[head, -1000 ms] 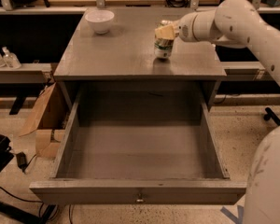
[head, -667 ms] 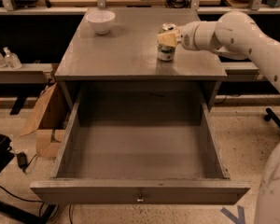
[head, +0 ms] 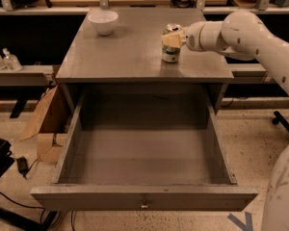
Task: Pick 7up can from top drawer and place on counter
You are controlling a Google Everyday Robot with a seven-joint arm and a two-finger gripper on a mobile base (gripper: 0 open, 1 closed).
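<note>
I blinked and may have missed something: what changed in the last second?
The arm sank slightly, bringing the gripper lower against the 7up can. The can stands on the counter near the same spot. The top drawer stays open; the white bowl has not moved.

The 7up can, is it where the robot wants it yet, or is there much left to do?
Nearly done. The top drawer stands open with no can in it, and the 7up can stands upright on the counter. In hand: the tool is at the can's upper part; whether it grips cannot be told. Left: letting go, if needed, and drawing the arm away.
</note>
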